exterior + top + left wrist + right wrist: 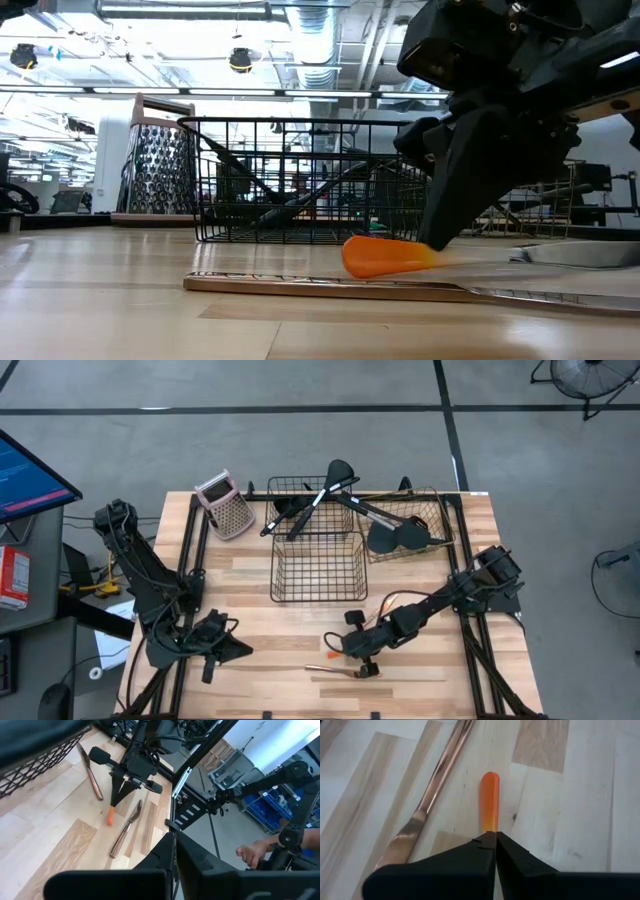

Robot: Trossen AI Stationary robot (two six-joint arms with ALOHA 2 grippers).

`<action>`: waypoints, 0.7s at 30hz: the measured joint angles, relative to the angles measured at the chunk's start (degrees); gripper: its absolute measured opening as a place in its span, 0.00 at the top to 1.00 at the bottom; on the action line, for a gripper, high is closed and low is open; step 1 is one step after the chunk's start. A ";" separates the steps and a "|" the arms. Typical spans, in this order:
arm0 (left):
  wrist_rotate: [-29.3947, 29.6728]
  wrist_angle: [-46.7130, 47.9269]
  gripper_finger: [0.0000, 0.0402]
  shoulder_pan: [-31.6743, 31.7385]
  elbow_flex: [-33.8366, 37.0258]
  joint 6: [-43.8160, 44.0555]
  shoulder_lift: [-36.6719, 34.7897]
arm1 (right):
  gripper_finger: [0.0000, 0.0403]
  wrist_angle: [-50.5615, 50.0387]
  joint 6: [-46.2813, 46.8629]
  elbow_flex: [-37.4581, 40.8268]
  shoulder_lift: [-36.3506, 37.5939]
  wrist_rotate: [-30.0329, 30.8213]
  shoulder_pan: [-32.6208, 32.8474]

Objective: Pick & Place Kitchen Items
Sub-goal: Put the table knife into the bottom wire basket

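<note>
- The table [260,600] carried two wire baskets: the nearer one [318,567] showed bare from above, and the far one [320,500] held black utensils [330,485].
- A third basket [405,525] to the right held black turners [395,535].
- The grater [224,505] stood at the far left; the high and low views showed its perforated face.
- The right arm reached in low from the right edge; its gripper [495,840] was shut beside the orange handle [489,802], fingers pressed together.
- The left gripper [175,845] rested closed near the front-left corner.
- A copper utensil [427,800] lay just beside the orange one.
- The left wrist view showed a second copper piece [90,772] and a person's hand [255,852] beyond the table.
</note>
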State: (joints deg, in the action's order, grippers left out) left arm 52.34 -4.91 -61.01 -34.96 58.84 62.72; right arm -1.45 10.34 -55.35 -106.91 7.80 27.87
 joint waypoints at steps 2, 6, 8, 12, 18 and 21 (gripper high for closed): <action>0.35 -0.02 1.00 0.00 0.00 -0.06 0.00 | 0.99 -0.90 0.41 -0.03 0.21 0.04 0.23; 0.35 0.03 1.00 0.00 0.00 -0.08 0.00 | 0.99 -0.90 1.47 -0.09 0.21 0.05 1.13; 0.36 0.07 1.00 0.01 0.00 -0.08 0.00 | 0.99 -1.26 1.94 -0.09 0.21 0.05 1.57; 1.14 0.11 1.00 0.00 0.00 -0.08 0.00 | 0.99 -1.17 2.74 -0.14 -0.02 0.79 2.49; 1.43 0.17 1.00 0.02 0.00 -0.08 0.00 | 0.95 1.83 3.26 0.77 5.99 6.69 5.14; 1.88 0.17 1.00 0.00 0.00 -0.08 0.00 | 0.89 2.51 4.24 4.93 11.09 8.71 6.37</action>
State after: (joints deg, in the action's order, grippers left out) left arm 54.22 -4.73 -61.01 -34.96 58.76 62.72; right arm 1.06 14.59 -50.42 -95.82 16.52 34.25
